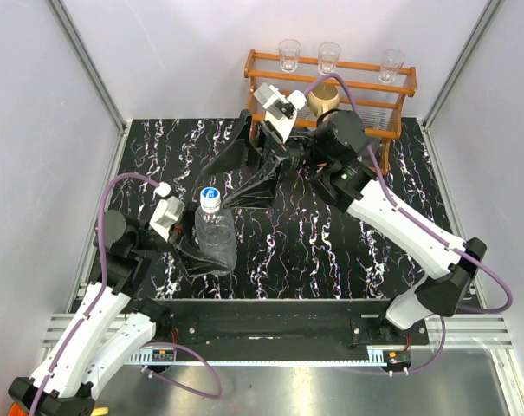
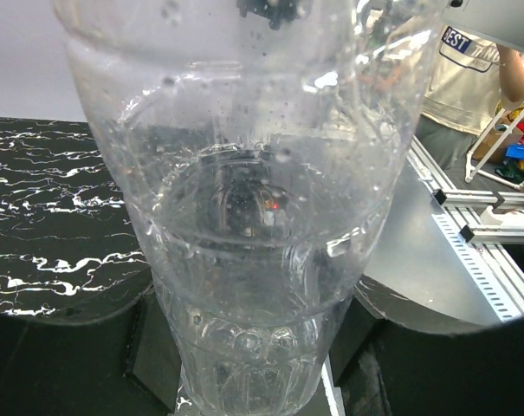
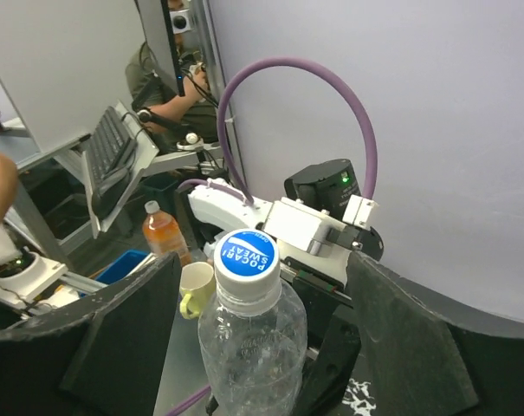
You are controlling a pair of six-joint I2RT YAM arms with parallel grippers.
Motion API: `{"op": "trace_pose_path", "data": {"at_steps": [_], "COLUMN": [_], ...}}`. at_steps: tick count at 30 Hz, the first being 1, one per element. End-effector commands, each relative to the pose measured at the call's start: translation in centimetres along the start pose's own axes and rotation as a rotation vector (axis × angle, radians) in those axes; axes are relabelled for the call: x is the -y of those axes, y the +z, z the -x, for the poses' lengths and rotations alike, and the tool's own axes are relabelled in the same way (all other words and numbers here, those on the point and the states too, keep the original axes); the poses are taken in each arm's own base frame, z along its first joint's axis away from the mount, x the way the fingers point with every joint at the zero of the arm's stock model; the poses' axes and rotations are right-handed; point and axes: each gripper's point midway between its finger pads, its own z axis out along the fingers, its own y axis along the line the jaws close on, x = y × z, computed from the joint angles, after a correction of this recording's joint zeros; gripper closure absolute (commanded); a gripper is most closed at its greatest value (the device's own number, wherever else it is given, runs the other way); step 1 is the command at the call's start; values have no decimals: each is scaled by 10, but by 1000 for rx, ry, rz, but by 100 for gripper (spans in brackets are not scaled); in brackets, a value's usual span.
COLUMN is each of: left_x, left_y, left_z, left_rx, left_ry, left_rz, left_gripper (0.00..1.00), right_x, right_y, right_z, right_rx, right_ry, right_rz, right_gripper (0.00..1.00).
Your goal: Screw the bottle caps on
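Observation:
A clear ribbed bottle (image 1: 216, 236) is held upright above the black marble table, left of the middle. A blue cap with white lettering (image 1: 210, 196) sits on its neck. My left gripper (image 1: 197, 247) is shut on the bottle's lower body. The bottle fills the left wrist view (image 2: 244, 217), with the left gripper (image 2: 249, 368) clamped at its base. My right gripper (image 1: 236, 171) is open, jaws spread wide, level with the cap. In the right wrist view the cap (image 3: 249, 257) shows between the spread jaws of the right gripper (image 3: 263, 264), untouched. The orange cap is out of view.
A wooden rack (image 1: 331, 69) at the back holds three clear glasses and a tan mug (image 1: 324, 98). In the right wrist view an orange bottle with a white top (image 3: 162, 232) and a pale mug (image 3: 192, 286) show beyond the table. Grey walls close the sides.

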Motion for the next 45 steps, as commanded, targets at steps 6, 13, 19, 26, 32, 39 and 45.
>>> {"op": "trace_pose_path", "data": {"at_steps": [6, 13, 19, 26, 32, 39, 45], "left_x": [-5, -16, -22, -28, -41, -84, -124], "left_y": [2, 1, 1, 0, -4, -21, -50], "left_z": [10, 7, 3, 4, 6, 4, 2], "left_rx": [25, 33, 32, 36, 50, 62, 60], "left_ry": [67, 68, 65, 70, 73, 79, 89], "left_rz": [20, 70, 95, 129, 206, 469, 739], "left_gripper": [49, 50, 50, 51, 52, 55, 55], "right_x": [-19, -23, -24, -22, -10, 20, 40], "right_y": [3, 4, 6, 8, 8, -5, -26], "right_z": [9, 11, 13, 8, -3, -24, -36], "right_rx": [0, 7, 14, 6, -34, -140, -218], "right_ry": [17, 17, 23, 44, 68, 25, -47], "right_rz": [151, 166, 174, 179, 113, -148, -372], "right_gripper": [26, 37, 46, 59, 67, 81, 91]}}
